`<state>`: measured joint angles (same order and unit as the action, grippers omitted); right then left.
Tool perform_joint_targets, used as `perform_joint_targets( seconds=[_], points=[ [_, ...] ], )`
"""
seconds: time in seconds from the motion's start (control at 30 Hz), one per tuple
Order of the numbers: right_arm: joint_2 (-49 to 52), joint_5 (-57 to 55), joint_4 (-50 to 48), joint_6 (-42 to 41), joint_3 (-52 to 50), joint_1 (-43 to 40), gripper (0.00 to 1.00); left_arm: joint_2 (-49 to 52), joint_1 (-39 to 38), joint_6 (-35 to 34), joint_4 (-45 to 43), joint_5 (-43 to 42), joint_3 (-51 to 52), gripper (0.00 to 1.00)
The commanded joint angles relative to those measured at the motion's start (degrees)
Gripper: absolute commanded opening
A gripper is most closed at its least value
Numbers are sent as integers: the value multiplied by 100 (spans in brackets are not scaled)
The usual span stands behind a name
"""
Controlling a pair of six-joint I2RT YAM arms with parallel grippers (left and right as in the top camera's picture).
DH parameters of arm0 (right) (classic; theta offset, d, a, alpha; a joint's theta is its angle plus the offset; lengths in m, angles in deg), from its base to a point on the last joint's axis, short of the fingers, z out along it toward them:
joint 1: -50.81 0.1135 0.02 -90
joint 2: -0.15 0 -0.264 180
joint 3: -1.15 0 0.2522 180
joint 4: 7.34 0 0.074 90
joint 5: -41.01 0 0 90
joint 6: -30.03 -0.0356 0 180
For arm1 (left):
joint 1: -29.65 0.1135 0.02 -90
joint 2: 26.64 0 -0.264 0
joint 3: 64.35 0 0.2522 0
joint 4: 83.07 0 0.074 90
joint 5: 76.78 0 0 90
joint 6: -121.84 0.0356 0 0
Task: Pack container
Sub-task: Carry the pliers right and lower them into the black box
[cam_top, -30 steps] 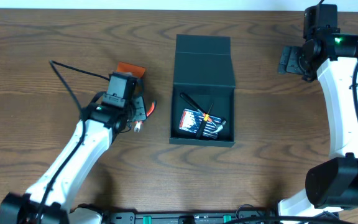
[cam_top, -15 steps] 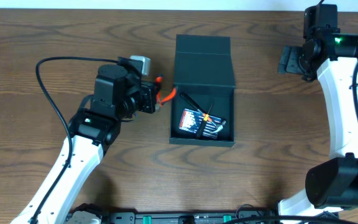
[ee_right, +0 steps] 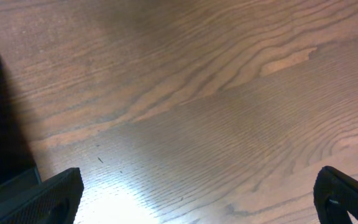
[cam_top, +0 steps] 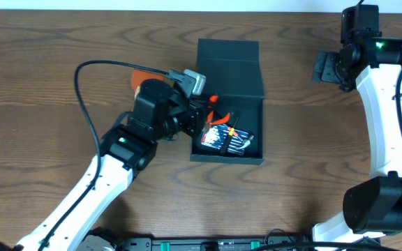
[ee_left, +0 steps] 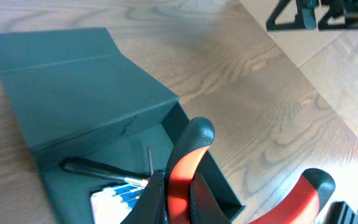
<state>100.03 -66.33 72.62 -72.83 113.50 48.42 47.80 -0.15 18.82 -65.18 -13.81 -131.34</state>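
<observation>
Pliers (cam_top: 218, 117) over the container (cam_top: 229, 70)
The left gripper (cam_top: 202, 118) squeezes the red pliers above the open green container. The right gripper (cam_top: 324, 67) is wide open, far off.

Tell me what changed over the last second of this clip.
The left hand, shut on the red-handled pliers, swung rightward from the table left of the container and now holds the pliers over its open compartment, not yet released. The container, the tool set and black pen-like tool inside it, and the right hand at the far right stayed put.
</observation>
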Motion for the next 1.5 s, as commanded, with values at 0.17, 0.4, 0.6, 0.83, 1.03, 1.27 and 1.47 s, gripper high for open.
perform_joint_targets(
  seconds=[0.17,0.4,0.6,0.83,1.03,1.27,1.47],
  points=[
    [-22,-22,2,-81,114,-9,99,485,-214,98,-66,-79,-118,6],
    [-22,-22,2,-81,114,-9,99,977,-356,101,-175,-79,-118,6],
    [-22,-22,2,-81,114,-9,99,1493,-474,101,-188,79,-118,6],
    [-22,-22,2,-81,114,-9,99,2020,-516,251,-225,254,-118,6],
    [-22,-22,2,-81,114,-9,99,2356,-516,251,-306,481,-118,6],
    [-24,-22,2,-81,114,-9,99,2459,-516,249,-455,619,-118,6],
    [-22,-22,2,-81,114,-9,99,2459,-516,251,-466,713,-118,6]
  ],
)
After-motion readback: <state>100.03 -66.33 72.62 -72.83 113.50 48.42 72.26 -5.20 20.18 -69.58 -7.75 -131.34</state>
